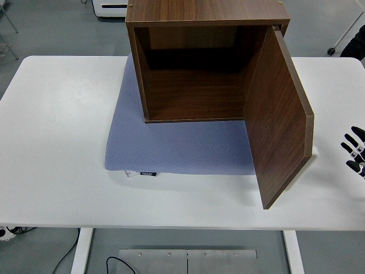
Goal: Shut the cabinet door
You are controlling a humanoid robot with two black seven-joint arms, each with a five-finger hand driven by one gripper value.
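A dark wooden cabinet [194, 68] stands on a blue-grey mat [177, 145] at the middle of the white table [57, 142]. Its inside is bare. The door [279, 123] is hinged on the right and swung wide open, pointing toward the table's near edge. My right hand [355, 151] shows only at the right edge of the head view, to the right of the door and apart from it, its black fingers spread and holding nothing. The left arm is out of view.
A metal plate [188, 261] lies on the floor below the table's near edge. A white wheeled unit [111, 7] stands beyond the far edge at the top left.
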